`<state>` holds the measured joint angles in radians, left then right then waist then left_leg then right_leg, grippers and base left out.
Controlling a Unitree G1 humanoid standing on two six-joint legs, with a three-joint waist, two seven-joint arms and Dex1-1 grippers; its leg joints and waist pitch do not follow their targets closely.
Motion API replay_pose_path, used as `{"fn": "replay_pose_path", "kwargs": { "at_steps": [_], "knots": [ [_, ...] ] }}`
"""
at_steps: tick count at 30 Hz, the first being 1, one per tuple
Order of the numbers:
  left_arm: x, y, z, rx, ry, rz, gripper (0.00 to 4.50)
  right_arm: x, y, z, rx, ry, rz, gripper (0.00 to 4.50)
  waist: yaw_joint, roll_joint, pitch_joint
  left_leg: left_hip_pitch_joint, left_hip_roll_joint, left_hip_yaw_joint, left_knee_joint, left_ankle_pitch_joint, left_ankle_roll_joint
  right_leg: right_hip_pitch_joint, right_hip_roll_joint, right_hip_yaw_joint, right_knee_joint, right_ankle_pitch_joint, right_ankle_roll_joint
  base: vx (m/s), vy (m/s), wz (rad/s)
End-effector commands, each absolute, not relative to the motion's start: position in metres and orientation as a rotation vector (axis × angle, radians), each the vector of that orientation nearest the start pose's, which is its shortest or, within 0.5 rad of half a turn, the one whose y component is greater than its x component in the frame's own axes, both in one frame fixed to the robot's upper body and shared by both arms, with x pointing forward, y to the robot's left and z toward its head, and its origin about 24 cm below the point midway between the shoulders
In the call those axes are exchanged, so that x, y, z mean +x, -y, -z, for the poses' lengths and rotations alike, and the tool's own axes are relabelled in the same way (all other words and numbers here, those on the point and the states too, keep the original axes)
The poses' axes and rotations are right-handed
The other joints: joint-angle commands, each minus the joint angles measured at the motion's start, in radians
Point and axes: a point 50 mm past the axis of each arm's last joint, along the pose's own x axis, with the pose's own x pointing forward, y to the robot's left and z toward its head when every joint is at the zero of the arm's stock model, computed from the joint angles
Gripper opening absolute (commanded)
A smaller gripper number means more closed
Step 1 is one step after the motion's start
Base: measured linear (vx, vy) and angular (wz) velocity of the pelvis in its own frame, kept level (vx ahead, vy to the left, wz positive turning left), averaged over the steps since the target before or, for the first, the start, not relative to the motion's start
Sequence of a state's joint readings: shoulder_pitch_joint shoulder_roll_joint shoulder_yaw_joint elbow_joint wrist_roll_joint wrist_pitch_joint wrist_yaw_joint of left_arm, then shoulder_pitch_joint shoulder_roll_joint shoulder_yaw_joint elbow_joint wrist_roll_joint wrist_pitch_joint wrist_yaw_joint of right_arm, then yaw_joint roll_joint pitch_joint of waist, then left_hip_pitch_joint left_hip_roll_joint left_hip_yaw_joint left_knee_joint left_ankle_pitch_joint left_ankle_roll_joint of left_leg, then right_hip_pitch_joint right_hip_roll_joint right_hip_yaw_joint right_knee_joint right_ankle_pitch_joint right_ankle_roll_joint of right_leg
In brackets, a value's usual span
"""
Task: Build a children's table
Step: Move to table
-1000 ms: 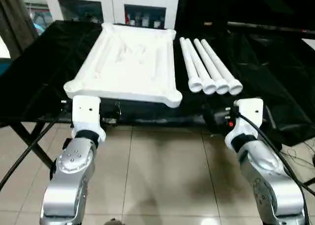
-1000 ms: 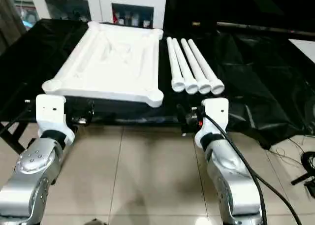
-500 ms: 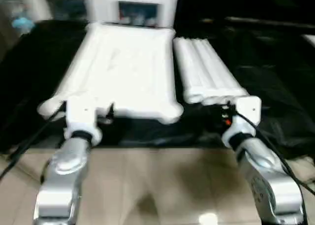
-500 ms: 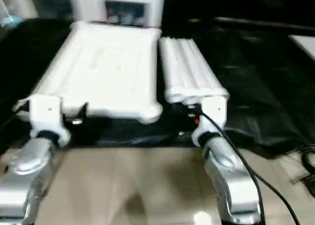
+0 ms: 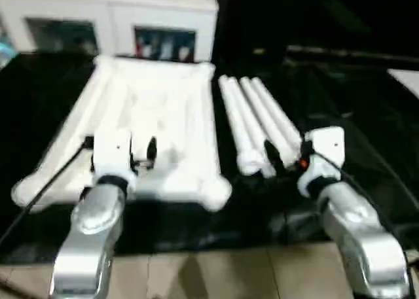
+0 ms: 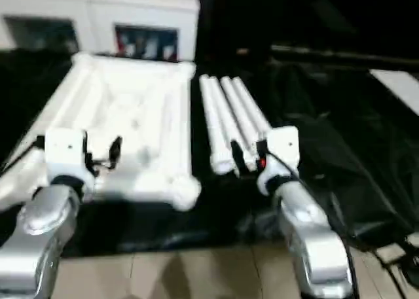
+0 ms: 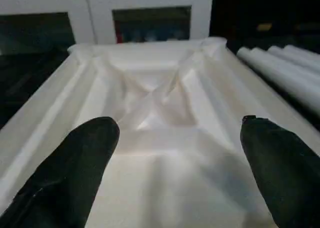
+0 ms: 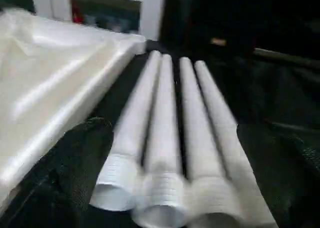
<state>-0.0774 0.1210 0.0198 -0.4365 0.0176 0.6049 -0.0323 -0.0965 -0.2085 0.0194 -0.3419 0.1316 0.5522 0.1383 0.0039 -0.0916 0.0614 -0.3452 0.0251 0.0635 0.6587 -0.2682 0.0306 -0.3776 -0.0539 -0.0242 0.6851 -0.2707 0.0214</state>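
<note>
Black-draped surface (image 5: 366,109): tabletop (image 7: 160,103) ahead of wide-open, empty left jaws; four legs (image 8: 170,138) ahead of wide-open, empty right jaws.

Left hand (image 7: 175,158) and right hand (image 8: 185,163) agape

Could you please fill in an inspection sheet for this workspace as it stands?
Surface: black sheet over the bench.
Job's things: tabletop lying underside up; four legs side by side to its right, unattached.
Clutter: nothing seen.
Grippers: left tool open, above the tabletop; right tool open, at the legs' flared ends; neither holds anything.
Cables: black cable at the left forearm.
Surroundings: white cabinet behind.
</note>
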Motion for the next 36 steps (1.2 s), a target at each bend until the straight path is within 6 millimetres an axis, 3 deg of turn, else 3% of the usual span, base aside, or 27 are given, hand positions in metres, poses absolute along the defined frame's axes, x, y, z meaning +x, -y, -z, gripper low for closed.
{"fn": "replay_pose_path", "kwargs": {
  "at_steps": [1,2,3,4,5,6,7,8,9,10,11,12,13,14,15,16,17,18,20,22,25,28,30,32,33,35,36],
  "knots": [
    [0.253,-0.162,-0.105,0.132,-0.095,0.014,4.47,0.262,0.155,-0.095,-0.093,-0.124,-0.239,4.5,0.045,-0.017,-0.024,-0.04,0.045,-0.002,0.033,-0.239,0.179,0.09,-0.205,0.119,-0.235,-0.508,0.121,0.158,-0.125,0.63],
    [0.253,-0.162,-0.105,0.132,-0.094,0.012,4.47,0.262,0.154,-0.095,-0.075,-0.124,-0.238,4.5,0.035,-0.016,-0.036,-0.065,0.065,-0.001,0.125,-0.095,0.09,0.127,-0.25,0.11,-0.255,-0.757,0.054,0.158,-0.125,0.63],
    [0.253,-0.162,-0.105,0.131,-0.095,0.012,4.47,0.262,0.154,-0.095,-0.069,-0.123,-0.235,4.5,0.041,-0.001,-0.025,-0.091,0.093,-0.002,0.113,-0.054,0.037,0.157,-0.261,0.065,-0.245,-0.732,-0.01,0.153,-0.065,0.49],
    [0.252,-0.162,-0.105,0.131,-0.095,0.011,4.47,0.262,0.155,-0.095,-0.029,-0.122,-0.22,4.5,0.038,0.013,-0.035,-0.05,0.099,-0.002,0.076,-0.059,-0.005,0.142,-0.196,0.114,-0.227,-0.687,-0.098,0.164,-0.019,0.39],
    [0.251,-0.161,-0.105,0.131,-0.095,0.012,4.47,0.262,0.157,-0.095,-0.018,-0.125,-0.205,4.5,0.068,0.023,-0.025,-0.051,0.111,0.013,0.008,-0.012,0.02,0.178,-0.141,0.089,-0.224,-0.542,-0.252,0.164,-0.019,0.39],
    [0.251,-0.161,-0.105,0.131,-0.095,0.012,4.47,0.262,0.158,-0.094,-0.016,-0.126,-0.2,4.5,0.072,0.048,-0.031,0.009,0.14,0.033,-0.079,0.033,0.033,0.152,-0.075,0.033,-0.204,-0.388,-0.292,0.177,0.008,0.42],
    [0.251,-0.161,-0.104,0.13,-0.096,0.012,4.47,0.262,0.158,-0.094,-0.025,-0.13,-0.197,4.5,0.06,0.078,-0.03,0.072,0.18,0.001,-0.131,-0.005,0.052,0.104,-0.025,-0.012,-0.163,-0.294,-0.251,0.166,0.064,0.32],
    [0.25,-0.157,-0.103,0.117,-0.093,0.037,4.47,0.261,0.162,-0.092,-0.04,-0.134,-0.194,4.5,-0.001,0.094,-0.05,0.178,0.272,-0.106,-0.153,-0.057,0.14,-0.017,0.01,-0.048,-0.001,-0.185,-0.141,0.166,0.064,0.32],
    [0.25,-0.155,-0.103,0.121,-0.095,0.046,4.47,0.261,0.163,-0.092,-0.042,-0.134,-0.192,4.5,0.011,0.082,-0.069,0.196,0.282,-0.119,-0.104,0.214,0.254,-0.076,-0.013,-0.035,0.041,-0.082,-0.019,0.185,0.075,0.19],
    [0.25,-0.155,-0.103,0.121,-0.095,0.046,4.47,0.261,0.163,-0.092,-0.042,-0.134,-0.192,4.5,0.021,0.085,-0.067,0.181,0.268,-0.103,-0.082,0.429,0.28,-0.097,-0.02,-0.03,0.049,-0.023,0.026,0.189,0.057,0.11],
    [0.25,-0.153,-0.101,0.132,-0.098,0.062,4.47,0.26,0.164,-0.092,-0.042,-0.134,-0.187,4.5,0.031,0.074,-0.083,0.162,0.237,-0.069,-0.042,0.96,0.298,-0.124,-0.036,-0.014,0.028,0.165,0.076,0.189,0.057,0.11],
    [0.249,-0.153,-0.1,0.126,-0.094,0.064,4.47,0.257,0.164,-0.092,-0.039,-0.132,-0.184,4.5,0.028,0.045,-0.089,0.134,0.15,-0.012,0.011,1.182,0.215,-0.123,-0.057,0.021,-0.057,0.455,0.02,0.0,0.0,0.0],
    [0.249,-0.154,-0.1,0.121,-0.093,0.064,4.47,0.256,0.164,-0.093,-0.038,-0.131,-0.183,4.5,0.023,0.002,-0.086,0.081,0.087,0.02,0.018,1.042,0.158,-0.079,-0.063,0.045,-0.092,0.618,0.006,-0.149,0.018,0.11],
    [0.249,-0.155,-0.099,0.119,-0.093,0.066,4.47,0.253,0.163,-0.092,-0.043,-0.13,-0.182,4.5,0.047,-0.028,-0.085,0.011,0.049,0.038,0.016,0.6,0.112,0.024,-0.115,0.103,-0.097,0.785,-0.054,-0.149,0.018,0.11],
    [0.25,-0.155,-0.1,0.123,-0.083,0.07,4.47,0.252,0.162,-0.092,-0.045,-0.131,-0.183,4.5,0.064,-0.019,-0.073,-0.012,0.104,0.014,0.003,0.242,0.071,0.036,-0.175,0.142,-0.134,0.79,-0.193,-0.064,0.006,0.33],
    [0.25,-0.155,-0.101,0.125,-0.073,0.074,4.47,0.25,0.161,-0.093,-0.046,-0.131,-0.185,4.5,0.06,-0.017,-0.074,-0.017,0.108,0.016,-0.02,0.169,0.05,0.05,-0.149,0.128,-0.128,0.749,-0.247,-0.001,-0.031,0.22],
    [0.251,-0.156,-0.101,0.123,-0.069,0.077,4.47,0.249,0.16,-0.092,-0.051,-0.131,-0.193,4.5,0.046,0.0,-0.074,-0.013,0.112,0.027,-0.065,0.144,0.026,0.044,-0.083,0.081,-0.124,0.53,-0.307,-0.001,-0.031,0.22],
    [0.251,-0.156,-0.101,0.123,-0.069,0.077,4.47,0.249,0.16,-0.092,-0.051,-0.131,-0.193,4.5,0.031,0.027,-0.068,-0.004,0.131,0.029,-0.086,0.136,0.047,0.023,-0.053,0.052,-0.12,0.298,-0.332,-0.031,-0.061,0.06],
    [0.25,-0.156,-0.098,0.101,-0.074,0.07,4.47,0.248,0.16,-0.088,-0.038,-0.141,-0.199,4.5,0.013,0.026,-0.048,-0.001,0.166,0.025,-0.104,-0.045,0.062,0.003,-0.04,0.031,-0.147,-0.059,-0.275,-0.068,-0.049,0.04],
    [0.247,-0.158,-0.095,0.06,-0.115,0.038,4.47,0.249,0.157,-0.084,-0.027,-0.16,-0.23,4.5,0.008,0.023,-0.038,0.028,0.188,0.027,-0.113,-0.292,0.004,-0.019,-0.033,0.006,-0.176,-0.3,-0.189,-0.056,-0.059,0.16],
    [0.245,-0.159,-0.097,0.085,-0.101,0.031,4.47,0.25,0.156,-0.088,-0.037,-0.139,-0.28,4.5,-0.007,0.016,-0.035,0.035,0.18,0.049,-0.108,-0.383,-0.048,-0.03,-0.036,-0.018,-0.208,-0.442,-0.104,-0.044,-0.088,0.25],
    [0.248,-0.159,-0.095,0.104,-0.099,0.073,4.47,0.254,0.157,-0.089,-0.038,-0.139,-0.296,4.5,-0.004,-0.005,-0.042,0.002,0.159,0.054,-0.094,-0.306,-0.065,-0.016,-0.075,-0.018,-0.225,-0.64,0.022,-0.053,-0.07,0.06],
    [0.254,-0.153,-0.097,0.14,-0.09,0.128,4.47,0.258,0.163,-0.092,-0.024,-0.138,-0.292,4.5,-0.008,0.001,-0.043,0.003,0.158,0.047,-0.09,-0.305,-0.08,-0.017,-0.076,-0.05,-0.248,-0.711,0.079,-0.053,-0.042,-0.01],
    [0.257,-0.142,-0.099,0.15,-0.084,0.224,4.47,0.261,0.172,-0.094,-0.032,-0.136,-0.284,4.5,-0.014,0.014,-0.048,-0.01,0.18,0.034,-0.109,-0.302,-0.085,0.01,-0.078,-0.067,-0.238,-0.571,0.047,0.0,0.0,0.0],
    [0.257,-0.141,-0.1,0.153,-0.081,0.249,4.47,0.261,0.172,-0.095,-0.032,-0.129,-0.289,4.5,-0.01,0.037,-0.047,-0.014,0.19,0.027,-0.118,-0.318,-0.088,0.018,-0.078,-0.069,-0.231,-0.529,0.035,0.0,0.0,0.0],
    [0.258,-0.135,-0.104,0.166,-0.068,0.344,4.47,0.261,0.173,-0.1,-0.026,-0.099,-0.325,4.5,-0.007,0.035,-0.048,-0.007,0.2,0.033,-0.125,-0.33,-0.092,0.02,-0.083,-0.062,-0.225,-0.384,-0.028,0.0,0.0,0.0],
    [0.257,-0.121,-0.108,0.242,-0.043,0.493,4.47,0.262,0.18,-0.108,-0.05,-0.056,-0.378,4.5,0.006,0.068,-0.037,-0.006,0.197,0.028,-0.131,-0.34,-0.101,0.018,-0.089,-0.06,-0.218,-0.381,-0.056,0.0,0.0,0.0]
  ]
}}
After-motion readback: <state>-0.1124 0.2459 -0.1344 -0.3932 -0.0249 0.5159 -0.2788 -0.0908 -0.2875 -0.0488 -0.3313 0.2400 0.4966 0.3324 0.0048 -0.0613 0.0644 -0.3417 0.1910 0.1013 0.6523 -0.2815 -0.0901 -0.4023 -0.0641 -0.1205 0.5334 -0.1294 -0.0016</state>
